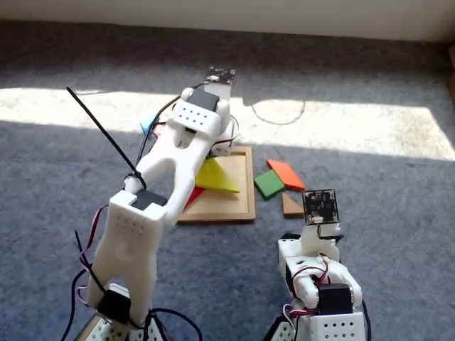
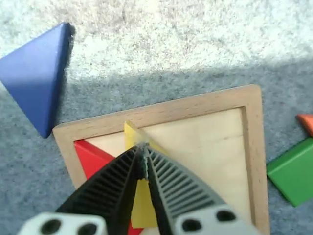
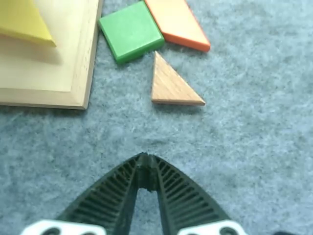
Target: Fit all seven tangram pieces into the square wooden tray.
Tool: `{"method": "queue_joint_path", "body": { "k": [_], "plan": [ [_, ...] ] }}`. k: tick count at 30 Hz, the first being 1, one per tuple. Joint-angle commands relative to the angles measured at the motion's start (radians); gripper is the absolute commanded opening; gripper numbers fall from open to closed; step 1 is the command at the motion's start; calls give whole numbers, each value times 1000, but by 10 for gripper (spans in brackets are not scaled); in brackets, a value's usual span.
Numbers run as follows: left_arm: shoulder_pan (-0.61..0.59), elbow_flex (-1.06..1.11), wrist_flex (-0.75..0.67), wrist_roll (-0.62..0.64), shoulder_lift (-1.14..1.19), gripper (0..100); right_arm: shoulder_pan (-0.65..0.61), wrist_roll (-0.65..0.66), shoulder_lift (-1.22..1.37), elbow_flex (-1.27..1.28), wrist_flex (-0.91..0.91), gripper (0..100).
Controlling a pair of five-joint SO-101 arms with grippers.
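- Farther from me is the left end effector [image 2: 142, 159]. Its jaws are together, with the tips down on the yellow triangle [image 2: 131, 133]; I can't tell whether they pinch it.
- The right end effector [image 3: 145, 169] is closed too, held over bare grey carpet [image 3: 254, 147], with the loose pieces beyond its tips.
- The carpet covers the whole surface. A broad band of sunlight [image 1: 370, 128] crosses it, and a pale wall strip [image 1: 284, 14] runs behind.
- The square wooden tray [image 2: 254, 147] lies flat, partly under the left arm. It holds the yellow triangle, which looks tilted, and a red triangle [image 2: 90, 156] at one corner.
- Outside the tray, a blue triangle [image 2: 36, 73] sits near one corner.
- A green square [image 3: 131, 30], an orange parallelogram [image 3: 176, 22] and a plain wooden triangle [image 3: 168, 83] cluster just beside the opposite rim.
- A thin cable [image 1: 277, 114] loops on the sunlit carpet.
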Motion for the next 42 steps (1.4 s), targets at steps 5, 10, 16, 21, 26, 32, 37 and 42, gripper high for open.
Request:
{"method": "queue_joint_path", "body": {
  "k": [5, 10, 16, 21, 26, 32, 37, 42],
  "plan": [
    [-65, -15, 66, -9, -27, 5, 12, 9, -15, 93, 4, 9],
    [-61, -18, 138, -9, -107, 5, 12, 9, -15, 93, 4, 9],
    [-50, -13, 209, -8, -239, 5, 18, 9, -15, 93, 4, 9],
    [-1, -8, 275, -9, -257, 5, 38, 9, -15, 93, -2, 9],
    [79, 127, 227, -8, -259, 5, 39, 9, -15, 93, -2, 9],
    [139, 295, 49, -8, -257, 5, 39, 9, -15, 93, -2, 9],
    [137, 361, -75, -8, -257, 5, 39, 9, -15, 93, -2, 9],
    [153, 355, -120, -8, -266, 5, 39, 9, -15, 93, -2, 9]
  ]
}}
